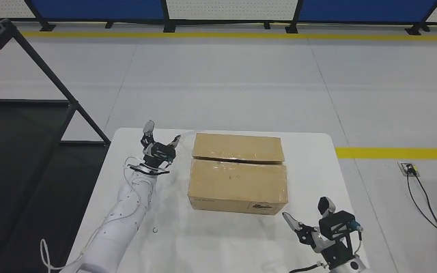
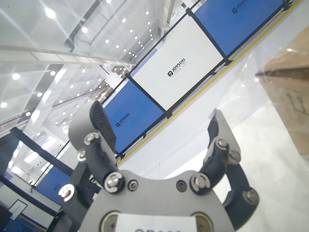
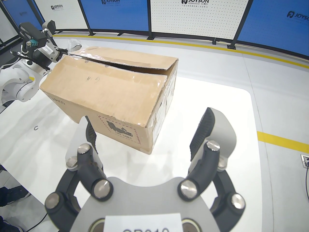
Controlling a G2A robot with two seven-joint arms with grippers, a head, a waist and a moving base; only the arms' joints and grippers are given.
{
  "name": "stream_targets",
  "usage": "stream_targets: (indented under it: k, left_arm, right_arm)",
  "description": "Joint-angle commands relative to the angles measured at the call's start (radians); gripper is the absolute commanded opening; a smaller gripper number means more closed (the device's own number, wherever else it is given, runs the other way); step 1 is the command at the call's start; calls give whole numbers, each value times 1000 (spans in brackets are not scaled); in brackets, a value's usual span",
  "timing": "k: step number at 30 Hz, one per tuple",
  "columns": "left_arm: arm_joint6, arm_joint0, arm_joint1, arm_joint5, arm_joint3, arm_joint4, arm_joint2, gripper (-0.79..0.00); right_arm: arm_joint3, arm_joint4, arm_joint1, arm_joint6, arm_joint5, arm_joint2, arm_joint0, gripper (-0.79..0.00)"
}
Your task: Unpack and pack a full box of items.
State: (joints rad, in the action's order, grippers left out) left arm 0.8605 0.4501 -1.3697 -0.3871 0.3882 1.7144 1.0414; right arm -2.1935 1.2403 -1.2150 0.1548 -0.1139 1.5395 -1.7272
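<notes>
Cardboard held the middle of the surface: a brown rectangular cardboard box (image 1: pixel 237 174) stood on the white round-cornered table (image 1: pixel 308 154), nearer its far edge. Its top flaps lay folded down, with a dark slit along the seam and torn clear tape on it. The left gripper (image 1: pixel 162 135) hung just beside the box's far left corner, its fingers spread apart and holding nothing. The right gripper (image 1: pixel 306 213) sat over the table's near right corner, close to the box's near right corner, its fingers likewise spread and empty.

Around the table lay a pale grey floor (image 1: pixel 205 75). A yellow floor line (image 1: pixel 171 34) ran along the far side, in front of blue and white pegboard panels (image 1: pixel 232 7) on black feet. A second yellow stripe (image 1: pixel 386 153) ran on the right, near a floor socket (image 1: pixel 407 168) with a cable. A black metal frame (image 1: pixel 48 75) stood on the left. The left wrist view showed a white ceiling with rows of round lights (image 2: pixel 50 13).
</notes>
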Motion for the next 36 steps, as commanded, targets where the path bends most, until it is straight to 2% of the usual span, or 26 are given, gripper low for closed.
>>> stream_targets:
  k: [1,12,19,36]
  left_arm:
    - [9,13,4,-15,10,-14,13,0]
    - [54,113,29,-148,125,-75,91,0]
    - [26,187,52,-222,221,-38,134,0]
    - [-141,352,99,-241,412,15,258,0]
  right_arm:
    - [1,1,0,-3,-1,0,-2,0]
    - [1,8,-1,0,-7,-5,0,0]
    - [3,11,-1,-1,-18,-8,7,0]
    - [4,31,0,50,-55,-27,67,0]
